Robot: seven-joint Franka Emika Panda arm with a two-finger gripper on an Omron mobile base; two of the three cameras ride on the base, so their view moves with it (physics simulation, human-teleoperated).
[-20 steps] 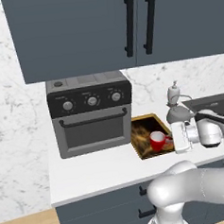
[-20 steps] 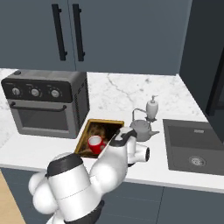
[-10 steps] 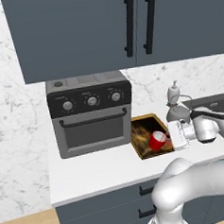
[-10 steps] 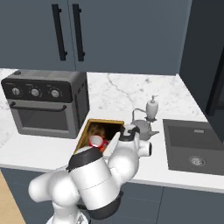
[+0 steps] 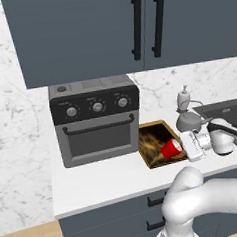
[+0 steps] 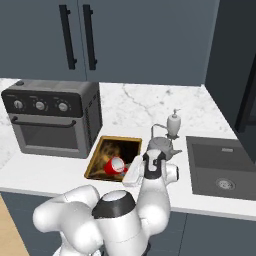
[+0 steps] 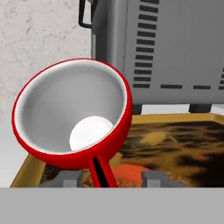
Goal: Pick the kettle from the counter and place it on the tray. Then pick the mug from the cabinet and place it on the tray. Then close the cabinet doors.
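The gripper point(image 7: 103, 177) pinches the red mug point(image 7: 74, 118) by its handle, tilted over the tray point(image 5: 151, 143) beside the toaster oven point(image 5: 95, 119). It should be levelled, lowered onto bare tray surface clear of the kettle point(image 6: 161, 145), then released.

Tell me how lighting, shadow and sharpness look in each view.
Left base view: flat even light, soft shadow under the toaster oven. Right base view: equally flat, sink dim. Hand view: the mug looms large and soft-edged at the end effector, over the tray.

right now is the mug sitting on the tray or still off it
Cannot tell. In the hand view the mug lies tipped over the tray, its contact hidden; the base views show no clear gap.
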